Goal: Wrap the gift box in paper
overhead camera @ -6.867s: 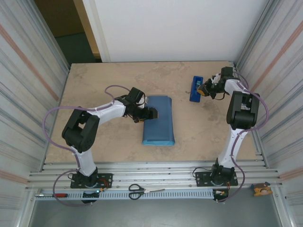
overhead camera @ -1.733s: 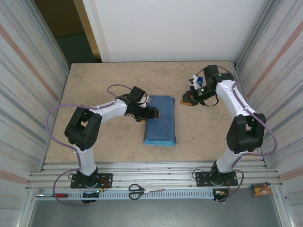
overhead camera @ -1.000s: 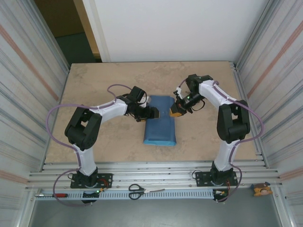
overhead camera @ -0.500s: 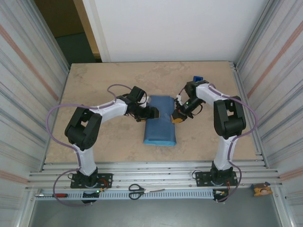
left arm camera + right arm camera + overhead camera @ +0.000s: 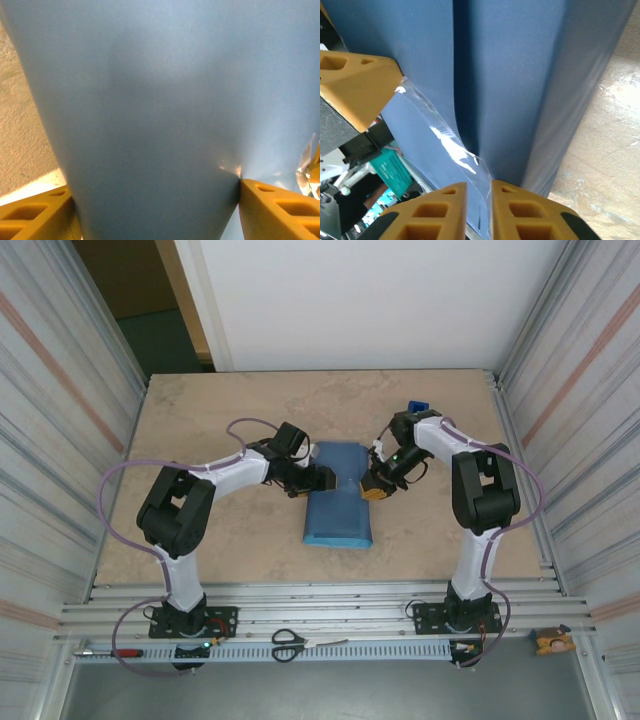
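Risking a lifted seam: on the counter (image 5: 200, 420) the paper (image 5: 338, 502) lies folded over the gift box, hidden inside. My left tool (image 5: 318, 480) sits spread wide on it; I cannot tell if it's clamped. My right tool (image 5: 373, 488), barely parted, could peel the tape strip (image 5: 452, 147) off if it sticks.
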Available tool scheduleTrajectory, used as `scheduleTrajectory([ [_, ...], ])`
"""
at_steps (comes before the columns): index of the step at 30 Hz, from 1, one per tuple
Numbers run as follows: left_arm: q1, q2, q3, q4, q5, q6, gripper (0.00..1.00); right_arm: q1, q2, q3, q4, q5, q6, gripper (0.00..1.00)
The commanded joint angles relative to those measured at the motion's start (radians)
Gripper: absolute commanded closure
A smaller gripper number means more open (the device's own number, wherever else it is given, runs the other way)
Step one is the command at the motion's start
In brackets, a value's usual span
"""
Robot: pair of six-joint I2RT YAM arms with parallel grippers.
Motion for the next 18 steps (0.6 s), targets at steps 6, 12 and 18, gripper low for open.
scheduleTrajectory([
  [6,-0.041,0.117,-0.065,-0.105,-0.086,0.020,0.26,0.010,-0.071,0.026,-0.013,0.026,0.049,0.66],
  [12,-0.041,0.119,-0.066,-0.106,-0.086,0.021,0.26,0.014,-0.078,0.022,-0.008,0.033,0.066,0.54],
  [18,-0.041,0.112,-0.074,-0.099,-0.084,0.018,0.26,0.019,-0.074,0.023,0.016,0.015,0.078,0.54],
])
